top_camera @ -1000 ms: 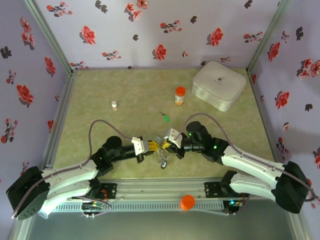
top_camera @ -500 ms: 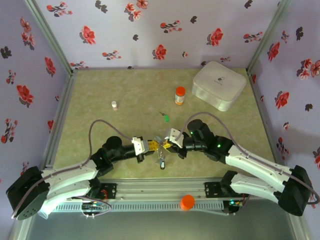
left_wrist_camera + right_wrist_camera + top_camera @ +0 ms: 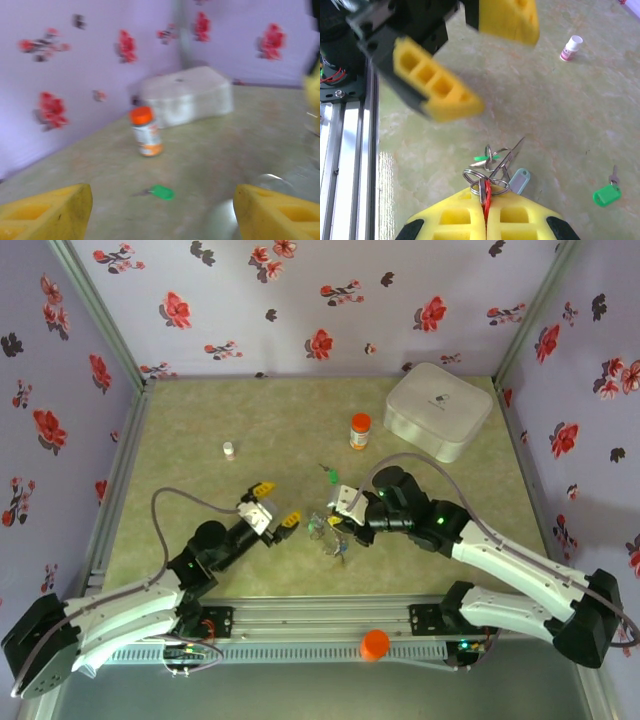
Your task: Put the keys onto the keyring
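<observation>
Finding: my left gripper (image 3: 277, 503) has let go and backed off toward the upper left of the overhead view, fingers spread with nothing between them. My right gripper (image 3: 486, 212) alone pinches the keyring (image 3: 481, 180), just below frame centre, with the teal-tagged key (image 3: 519, 180) hanging on it. The green-tagged key (image 3: 331, 476) lies loose on the table just above, so I judge the job unfinished. The white box (image 3: 438, 410), upper right, has its lid shut and its contents hidden; the orange-capped bottle (image 3: 360, 430) is capped
</observation>
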You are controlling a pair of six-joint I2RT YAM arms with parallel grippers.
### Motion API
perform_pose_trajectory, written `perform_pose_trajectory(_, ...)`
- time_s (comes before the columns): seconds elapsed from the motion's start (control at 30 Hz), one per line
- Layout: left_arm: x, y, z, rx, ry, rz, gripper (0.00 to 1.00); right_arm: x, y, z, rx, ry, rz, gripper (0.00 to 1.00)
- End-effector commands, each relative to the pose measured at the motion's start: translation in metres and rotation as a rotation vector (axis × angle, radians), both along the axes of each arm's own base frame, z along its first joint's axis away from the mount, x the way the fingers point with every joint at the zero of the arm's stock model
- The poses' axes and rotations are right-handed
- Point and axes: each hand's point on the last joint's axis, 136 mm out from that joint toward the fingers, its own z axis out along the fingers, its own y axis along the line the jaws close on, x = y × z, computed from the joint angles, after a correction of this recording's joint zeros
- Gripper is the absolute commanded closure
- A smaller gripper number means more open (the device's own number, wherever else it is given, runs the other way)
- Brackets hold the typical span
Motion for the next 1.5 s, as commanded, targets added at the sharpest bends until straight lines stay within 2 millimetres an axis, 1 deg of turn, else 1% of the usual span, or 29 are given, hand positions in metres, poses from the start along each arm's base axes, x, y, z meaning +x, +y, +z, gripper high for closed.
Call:
perform_pose_trajectory(0.0,0.027,0.061,0.005,-0.084,0.027,0.34,0.23,0.003,0.014,0.025,0.047,-0.051,0.025,1.0)
perform_pose_trajectory(0.1,0.03,0.092,0.008,-0.14,0.037,0.466,0.22,0.0,0.029,0.031,0.069,-0.046,0.056,1.0)
perform_pose_trajectory(0.13,0.03,0.099,0.01,-0.158,0.036,0.49,0.22,-0.002,0.036,0.035,0.084,-0.044,0.071,1.0)
perform_pose_trajectory(0.2,0.028,0.115,0.016,-0.198,0.029,0.544,0.22,-0.007,0.053,0.041,0.118,-0.037,0.113,1.0)
perform_pose_trajectory(0.37,0.021,0.144,0.033,-0.273,-0.003,0.641,0.23,-0.017,0.102,0.057,0.233,-0.029,0.202,1.0)
perform_pose_trajectory(0.47,0.017,0.155,0.042,-0.293,-0.017,0.676,0.23,-0.02,0.133,0.065,0.303,-0.018,0.246,1.0)
perform_pose_trajectory(0.5,0.016,0.157,0.046,-0.294,-0.022,0.681,0.23,-0.017,0.142,0.065,0.322,-0.014,0.249,1.0)
perform_pose_trajectory(0.57,0.015,0.161,0.05,-0.29,-0.028,0.692,0.23,-0.011,0.153,0.057,0.325,-0.012,0.245,1.0)
perform_pose_trajectory(0.67,0.013,0.164,0.054,-0.281,-0.034,0.702,0.23,0.001,0.158,0.033,0.277,-0.029,0.214,1.0)
perform_pose_trajectory(0.73,0.013,0.164,0.053,-0.277,-0.032,0.703,0.23,0.006,0.153,0.014,0.228,-0.027,0.197,1.0)
perform_pose_trajectory(0.83,0.014,0.163,0.048,-0.266,-0.022,0.703,0.23,0.017,0.131,-0.018,0.14,0.0,0.151,1.0)
perform_pose_trajectory(0.93,0.016,0.162,0.041,-0.267,-0.013,0.703,0.23,0.02,0.1,-0.057,0.01,0.034,0.121,1.0)
perform_pose_trajectory(1.0,0.017,0.159,0.036,-0.263,-0.006,0.701,0.23,0.02,0.076,-0.088,-0.115,0.05,0.104,1.0)
perform_pose_trajectory(1.1,0.02,0.156,0.029,-0.257,0.005,0.7,0.23,0.02,0.041,-0.125,-0.291,0.079,0.072,1.0)
perform_pose_trajectory(1.17,0.022,0.154,0.026,-0.246,0.012,0.7,0.23,0.021,0.02,-0.14,-0.404,0.08,0.045,1.0)
perform_pose_trajectory(1.27,0.026,0.149,0.022,-0.214,0.025,0.7,0.23,0.022,-0.002,-0.151,-0.512,0.071,0.019,1.0)
perform_pose_trajectory(1.47,0.032,0.143,0.013,-0.154,0.059,0.71,0.22,0.025,-0.029,-0.161,-0.657,0.043,-0.008,1.0)
